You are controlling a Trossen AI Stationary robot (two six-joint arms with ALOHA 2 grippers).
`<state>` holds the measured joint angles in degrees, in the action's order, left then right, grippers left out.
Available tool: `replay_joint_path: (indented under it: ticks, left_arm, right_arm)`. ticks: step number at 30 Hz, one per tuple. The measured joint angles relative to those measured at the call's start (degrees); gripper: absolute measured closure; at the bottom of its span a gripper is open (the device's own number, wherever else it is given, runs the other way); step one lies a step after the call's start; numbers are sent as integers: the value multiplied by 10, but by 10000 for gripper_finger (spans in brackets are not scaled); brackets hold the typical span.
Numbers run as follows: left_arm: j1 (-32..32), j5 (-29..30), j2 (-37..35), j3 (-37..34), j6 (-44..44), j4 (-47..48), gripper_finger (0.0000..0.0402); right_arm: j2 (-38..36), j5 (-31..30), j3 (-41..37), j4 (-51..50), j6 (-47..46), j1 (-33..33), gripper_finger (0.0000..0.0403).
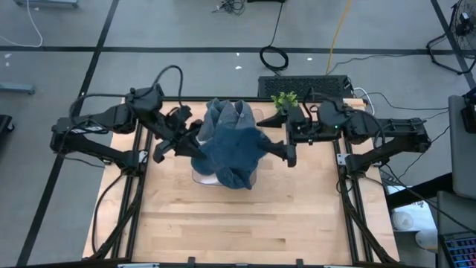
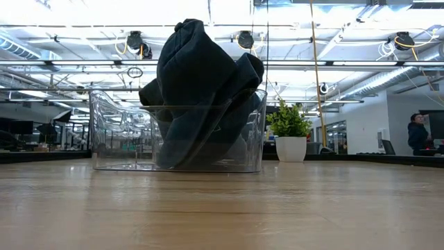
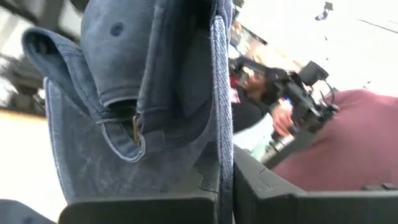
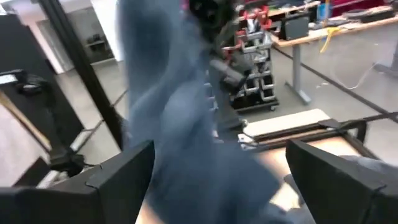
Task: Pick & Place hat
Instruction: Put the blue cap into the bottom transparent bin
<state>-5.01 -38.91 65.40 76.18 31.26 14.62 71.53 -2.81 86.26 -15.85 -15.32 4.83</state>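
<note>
A blue denim hat (image 1: pixel 230 145) hangs over a clear plastic bin (image 1: pixel 199 177) at the table's middle. In the low view other hats reach down inside the bin (image 2: pixel 111 132) and stand well above its rim. My left gripper (image 1: pixel 195 143) is shut on the hat's left side. The left wrist view shows the hat's strap and buckle (image 3: pixel 134 124). My right gripper (image 1: pixel 286 149) stands open and level at the hat's right side. In its wrist view the blurred hat (image 4: pixel 180 124) shows between its wide-apart fingers (image 4: pixel 124 177). I cannot tell whether they touch it. My left gripper pinches a folded denim edge of the hat (image 3: pixel 221 149) between its two shut fingers (image 3: pixel 155 208). It comes in level from the table's left side. The hat hangs below and beyond the fingers, and its lower part is high above the bin.
A small potted plant (image 1: pixel 285 99) stands at the table's far edge, behind my right arm; it shows right of the bin (image 2: pixel 290 125) in the low view. Bare wooden tabletop (image 1: pixel 238 223) lies on the near side. A person stands in the room at the far right (image 2: pixel 418 132).
</note>
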Motion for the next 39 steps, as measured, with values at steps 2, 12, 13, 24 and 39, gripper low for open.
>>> replay_joint_path:
  ticks: [2, 12, 13, 24, 39]
  left_arm:
    - [-4, 16, -6, 0, -5, -7, 394]
    - [-10, 25, -7, 0, 6, -56, 394]
    - [-10, 28, -7, 0, 8, -56, 394]
    - [-10, 36, -7, 0, 20, -60, 386]
    - [-96, 35, -17, 0, 1, -60, 231]
  right_arm:
    - [0, 1, 0, 2, -5, 11, 51]
    - [-1, -4, 0, 15, 41, 47, 65]
    - [1, -4, 0, 15, 42, 48, 75]
    - [6, -1, 0, 61, 49, 50, 381]
    - [-61, -18, 0, 52, 42, 104, 402]
